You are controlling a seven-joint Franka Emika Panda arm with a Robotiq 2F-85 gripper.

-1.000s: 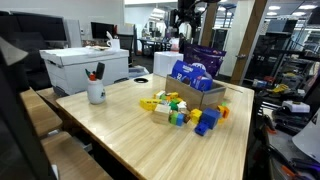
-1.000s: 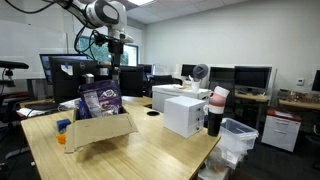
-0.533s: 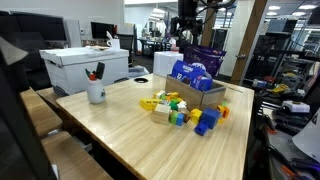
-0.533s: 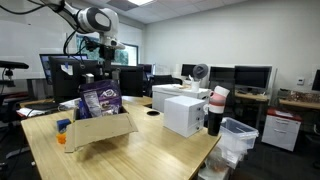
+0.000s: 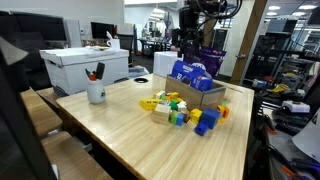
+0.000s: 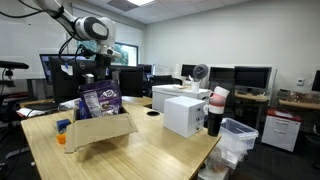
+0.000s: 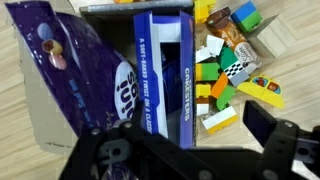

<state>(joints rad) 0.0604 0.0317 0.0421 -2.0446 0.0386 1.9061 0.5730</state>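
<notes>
Tool (image 5: pixel 188 42) high above cardboard box (image 5: pixel 206 97), well apart from its rim

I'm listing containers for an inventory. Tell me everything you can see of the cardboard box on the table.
The cardboard box is plain brown, low and open at the top. It sits upright on the wooden table. A purple bag and a blue pack stand inside it and rise above its rim. Colourful toy blocks lie beside one wall; whether they touch it is unclear. The gripper hangs above the box, apart from it.
</notes>
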